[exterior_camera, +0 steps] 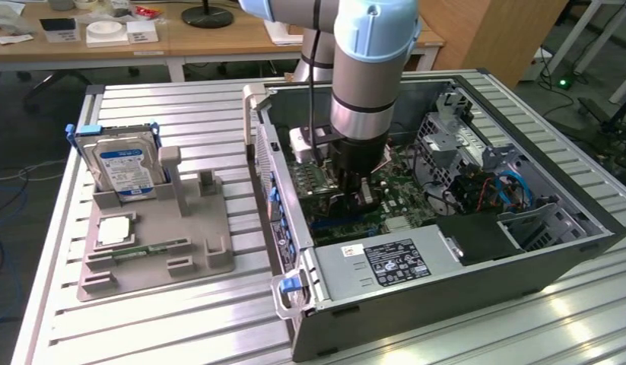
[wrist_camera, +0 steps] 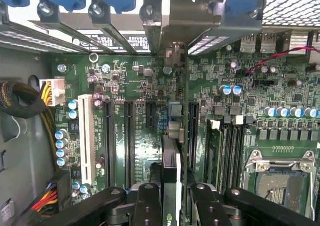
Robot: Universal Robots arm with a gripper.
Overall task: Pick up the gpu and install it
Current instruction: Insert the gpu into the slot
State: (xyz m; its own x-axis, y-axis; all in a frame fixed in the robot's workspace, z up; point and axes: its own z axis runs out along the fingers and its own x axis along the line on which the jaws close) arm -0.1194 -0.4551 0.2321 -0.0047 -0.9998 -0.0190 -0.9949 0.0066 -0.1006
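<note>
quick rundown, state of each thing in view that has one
gpu: held on edge in the hand, standing down among the motherboard's slots
hand: shut on the gpu, lowered inside the case
computer case: lying on its side, side panel off, interior open
hard drive: standing upright in the grey holder
RAM strip: standing on its long edge in the holder
CPU socket: empty, its frame around it

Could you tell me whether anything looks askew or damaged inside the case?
Nothing stands out. The gripper holds the gpu edge-on, running straight along the motherboard slots, and nothing inside the case looks damaged.
</note>
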